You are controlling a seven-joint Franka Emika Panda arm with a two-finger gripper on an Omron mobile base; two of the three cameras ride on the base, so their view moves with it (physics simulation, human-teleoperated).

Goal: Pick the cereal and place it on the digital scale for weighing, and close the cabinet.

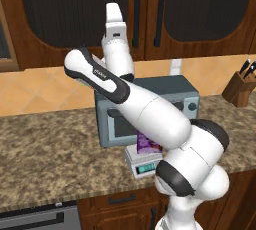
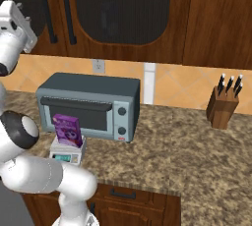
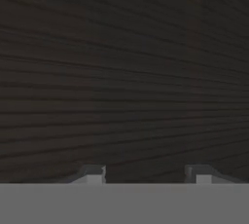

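Left base view: cereal (image 1: pixel 146 143) and digital scale (image 1: pixel 143 163) half behind the arm.

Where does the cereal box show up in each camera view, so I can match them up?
Left base view: the cereal stands on the digital scale, lower centre, partly behind the arm.
Right base view: the cereal is lower left, upright on the scale.
Hand view: dark wood grain, no cereal.
Shared landmark: the grey toaster oven right behind it.
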